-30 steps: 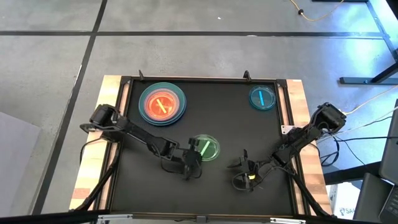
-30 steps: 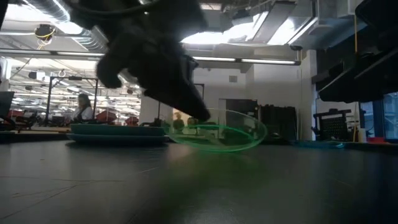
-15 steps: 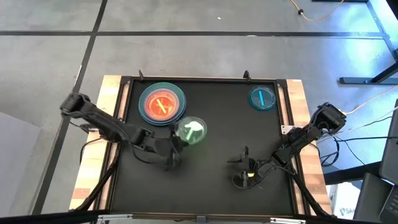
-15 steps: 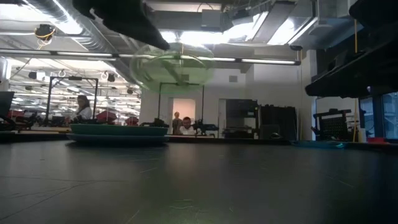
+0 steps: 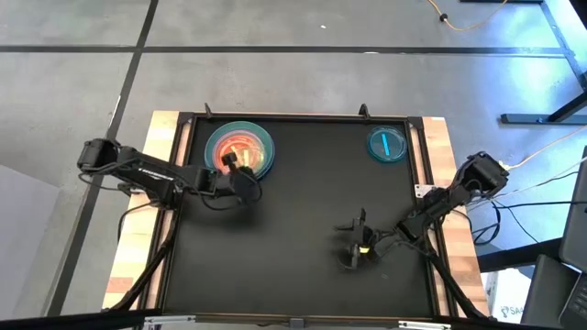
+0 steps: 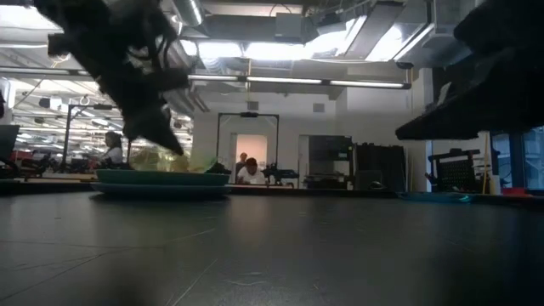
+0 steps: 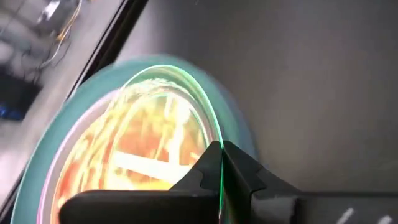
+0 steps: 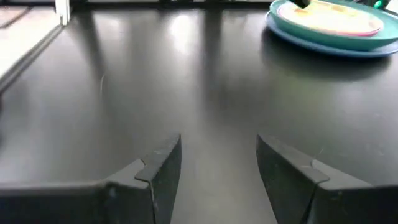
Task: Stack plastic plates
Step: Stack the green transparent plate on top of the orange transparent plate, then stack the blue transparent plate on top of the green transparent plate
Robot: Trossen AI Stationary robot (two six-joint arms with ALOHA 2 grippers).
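Note:
A stack of plates (image 5: 240,151) sits at the table's far left: a blue and a teal plate at the bottom, with an orange dish (image 7: 124,162) on top. My left gripper (image 5: 233,167) is at the stack's near edge, shut on a translucent green dish (image 7: 186,87) that hovers tilted over the orange dish. In the low view the green dish (image 6: 174,159) shows just above the stack (image 6: 161,180). A cyan dish (image 5: 387,145) lies flat at the far right. My right gripper (image 5: 353,243) hangs open over the near right of the table. My left gripper pinches the green dish's rim (image 7: 214,146) between its two fingers, on the side of the dish toward the table's near edge. The fingers (image 7: 242,171) come slanting down from the table's left and near side. The dish is tilted over the stack; I cannot tell whether it touches it.
A raised dark frame (image 5: 303,116) borders the black table top, with wooden strips (image 5: 440,147) on the left and right. Bare black surface (image 5: 312,211) lies between the stack, the cyan dish and my right gripper. People show in the room beyond the table.
My left gripper lifted the green dish clear of the table's middle. It carried the dish up and toward the far left edge, then lowered it over the stack. The dish went from lying on the table to being tilted above the orange dish.

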